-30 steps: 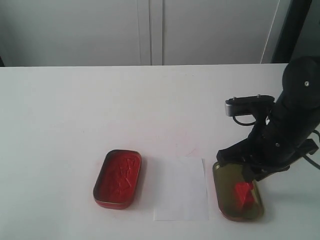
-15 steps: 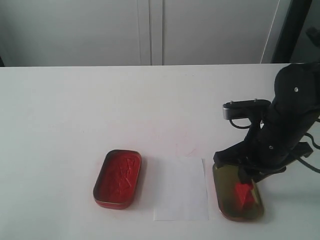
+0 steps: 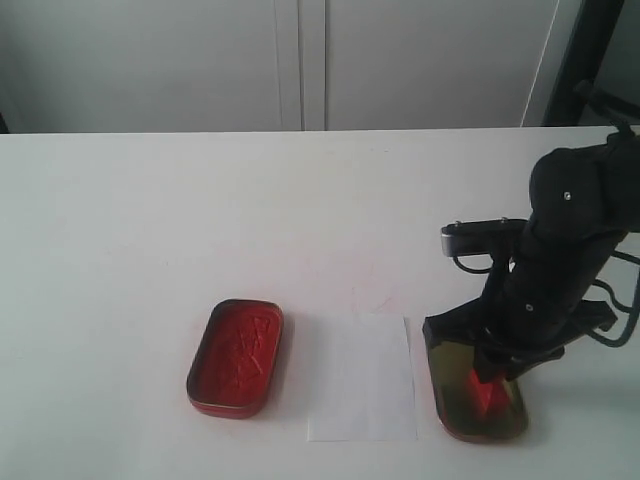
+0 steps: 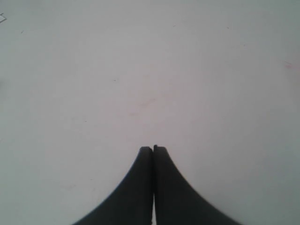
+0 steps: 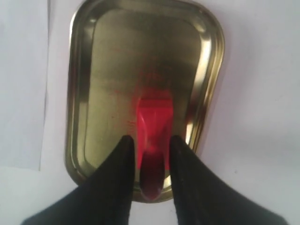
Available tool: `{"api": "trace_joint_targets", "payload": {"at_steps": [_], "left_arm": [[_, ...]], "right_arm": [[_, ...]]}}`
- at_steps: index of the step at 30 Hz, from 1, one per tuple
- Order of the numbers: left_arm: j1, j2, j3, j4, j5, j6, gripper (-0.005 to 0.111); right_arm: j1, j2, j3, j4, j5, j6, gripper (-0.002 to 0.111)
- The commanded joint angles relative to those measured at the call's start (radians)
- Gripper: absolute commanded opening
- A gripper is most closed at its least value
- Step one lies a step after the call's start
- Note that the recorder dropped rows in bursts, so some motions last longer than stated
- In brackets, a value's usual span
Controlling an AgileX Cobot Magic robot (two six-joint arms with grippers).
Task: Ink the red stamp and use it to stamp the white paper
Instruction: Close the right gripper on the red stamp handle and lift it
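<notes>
The red stamp [image 3: 487,390] lies in a shallow gold tin lid [image 3: 452,400] at the front right. My right gripper [image 3: 497,366] is low over it. In the right wrist view the stamp [image 5: 153,119] sits between the black fingers of that gripper [image 5: 151,140], which is open with thin gaps on both sides of the handle. The white paper [image 3: 362,378] lies flat just left of the lid, and its edge [image 5: 23,84] shows beside the lid [image 5: 77,93]. My left gripper [image 4: 153,149] is shut and empty over bare white tabletop.
The red oblong ink-pad tin [image 3: 237,356] lies open left of the paper. The white table [image 3: 200,220] stretches back to grey cabinet doors. The table runs on below the lid and paper.
My right arm has come down, bringing its fingers lower around the stamp in the gold lid. Stamp, paper and ink tin have not moved.
</notes>
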Motion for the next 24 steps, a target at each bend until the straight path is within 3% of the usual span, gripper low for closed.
{"api": "trace_joint_targets", "payload": {"at_steps": [1,12,17,24], "left_arm": [[-0.003,-0.004,0.01,-0.002,0.009,0.0,0.0],[-0.003,-0.004,0.01,-0.002,0.009,0.0,0.0],[-0.003,-0.004,0.01,-0.002,0.009,0.0,0.0],[-0.003,-0.004,0.01,-0.002,0.009,0.0,0.0]], "right_arm": [[0.0,0.016,-0.003,-0.008,-0.009,0.016,0.026],[0.0,0.043,-0.003,-0.008,-0.009,0.023,0.024],[0.0,0.043,-0.003,-0.008,-0.009,0.023,0.002],[0.0,0.033,-0.003,-0.008,-0.009,0.023,0.0]]}}
